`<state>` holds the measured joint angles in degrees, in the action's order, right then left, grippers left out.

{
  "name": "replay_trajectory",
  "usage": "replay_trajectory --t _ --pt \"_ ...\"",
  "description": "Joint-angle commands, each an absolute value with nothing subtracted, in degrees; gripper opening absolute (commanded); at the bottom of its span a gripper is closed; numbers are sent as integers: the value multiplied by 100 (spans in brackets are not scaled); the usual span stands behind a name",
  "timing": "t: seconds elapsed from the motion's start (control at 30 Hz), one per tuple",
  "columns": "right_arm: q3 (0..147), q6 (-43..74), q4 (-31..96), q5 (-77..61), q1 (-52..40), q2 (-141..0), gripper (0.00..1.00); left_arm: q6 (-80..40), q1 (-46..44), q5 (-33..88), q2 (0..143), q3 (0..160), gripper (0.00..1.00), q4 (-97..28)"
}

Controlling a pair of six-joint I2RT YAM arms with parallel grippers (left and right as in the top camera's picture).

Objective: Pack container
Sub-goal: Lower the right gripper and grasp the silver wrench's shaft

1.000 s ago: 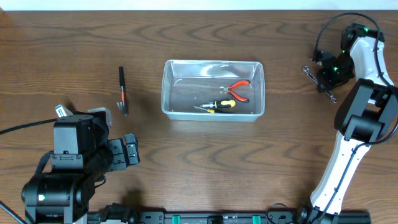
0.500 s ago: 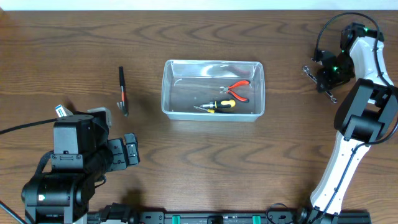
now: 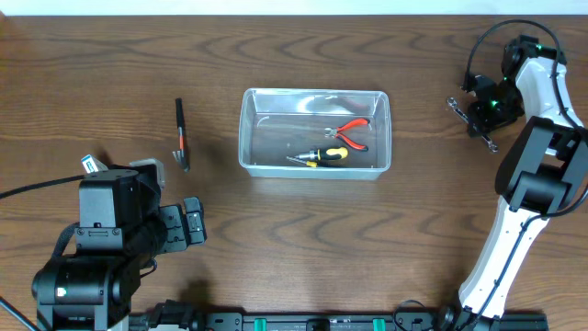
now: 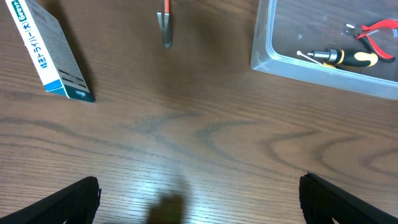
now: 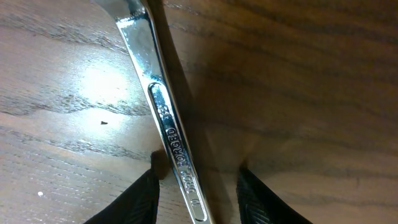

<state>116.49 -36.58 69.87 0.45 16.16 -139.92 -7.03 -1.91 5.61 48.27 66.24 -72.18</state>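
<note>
While the overhead views over the last second differ only by a slight shift at the right arm's wrist, every object on the brown wooden table (image 3: 303, 230) keeps its place.

**Container.** The clear rectangular plastic container with rounded corners (image 3: 244, 129) stands at the table's centre. It holds three items: the red-handled pliers (image 3: 350, 131) and two yellow-and-black-handled tools (image 3: 323, 155), lying side by side near the right end.

**Right arm.** The right gripper (image 5: 198, 193) hangs low over the long chrome steel wrench (image 5: 171, 137), which lies flat on the table well to the right of the container. The fingers stand on either side of the shank. A gap shows at the far finger, so the jaws straddle the wrench without clamping it. The wrench has not left the table.

**Left arm.** The left gripper (image 4: 199, 186) hovers above the table's front left, fingers spread wide with nothing between them. The slim black-and-red hand tool (image 3: 181, 133) and the small blue-and-white cardboard box (image 4: 53, 59) lie ahead of it, outside the container.

**Meaning for the task.** Packing is judged partly complete. The wrench pick appears to be the step in hand. A centred, firm closure on the thin shank is required before lifting, since the smooth steel may pivot or slip.
</note>
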Motion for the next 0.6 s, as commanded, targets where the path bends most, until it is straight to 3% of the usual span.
replay_trajectory --t 0.0,0.1,0.13,0.3,0.57 --pt "11220 -3579 6978 128 1603 -14359 39 -602 -167 534 4823 6661 98 -7247" --pt "11183 -3579 6958 126 1603 -14359 29 -602 -167 534 4823 6661 98 -7249" --pt "11183 -3562 6958 126 1603 -14359 20 -602 -167 534 4823 6661 98 -7249" --pt "11183 -3518 6958 126 1575 -14359 17 -602 -167 534 4823 6661 98 -7266" --pt "11185 -3518 6965 123 1393 -14357 2 -602 -167 534 4823 6661 98 -7286"
